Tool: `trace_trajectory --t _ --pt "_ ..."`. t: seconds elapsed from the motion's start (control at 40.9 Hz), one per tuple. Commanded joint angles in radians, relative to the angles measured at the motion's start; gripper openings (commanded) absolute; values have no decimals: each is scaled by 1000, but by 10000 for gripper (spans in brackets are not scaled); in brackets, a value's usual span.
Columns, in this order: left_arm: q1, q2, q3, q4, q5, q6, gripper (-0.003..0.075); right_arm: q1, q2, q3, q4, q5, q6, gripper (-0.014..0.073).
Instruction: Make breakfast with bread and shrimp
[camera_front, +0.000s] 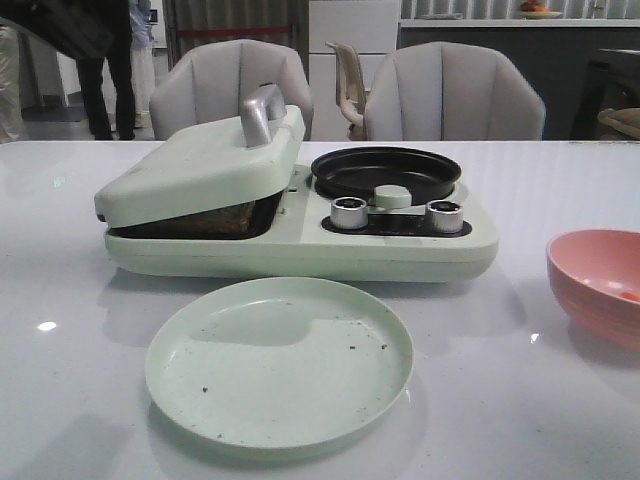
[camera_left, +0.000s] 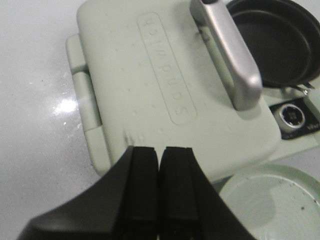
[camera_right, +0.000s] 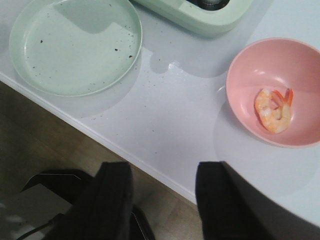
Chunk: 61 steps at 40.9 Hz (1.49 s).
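Note:
The bread shows only as a brown edge (camera_front: 215, 218) under the slightly raised lid (camera_front: 200, 160) of the pale green sandwich maker. A shrimp (camera_right: 273, 109) lies in the pink bowl (camera_right: 250, 75), whose rim shows at the right of the front view (camera_front: 595, 280). My left gripper (camera_left: 160, 152) is shut and empty, hovering over the front edge of the lid (camera_left: 165, 85), near its silver handle (camera_left: 235, 55). My right gripper (camera_right: 162, 170) is open and empty, above the table's front edge, short of the bowl. Only my left gripper shows in the front view.
An empty pale green plate (camera_front: 279, 360) with crumbs lies in front of the appliance. A black round pan (camera_front: 385, 172) and two silver knobs (camera_front: 349, 212) are on the appliance's right half. The table edge (camera_right: 150, 160) and the floor are below my right gripper.

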Motion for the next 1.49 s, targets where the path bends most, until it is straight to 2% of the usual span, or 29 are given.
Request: trace_trajectory --t 0.0,0.244,0.538,0.807,1.075,1.173,1.466 --pt "-35 -115 34 3 -55 2 102 -4 -4 -25 0 -58 0 422" --pt "-81 -279 166 36 9 -15 103 -4 -4 -25 0 -58 0 422" --pt "-81 -441 271 242 120 -230 103 -4 -4 -25 1 -62 0 422" --pt "-81 -550 337 237 178 -233 101 -4 -4 -25 2 -75 0 422" --pt "-81 -559 343 237 180 -233 101 -10 45 -26 5 -116 12 422" --pt "-81 -559 343 237 180 -233 101 -54 111 -47 3 -111 42 422" --pt "-81 -559 343 237 180 -233 101 -354 339 -168 6 -61 43 422"
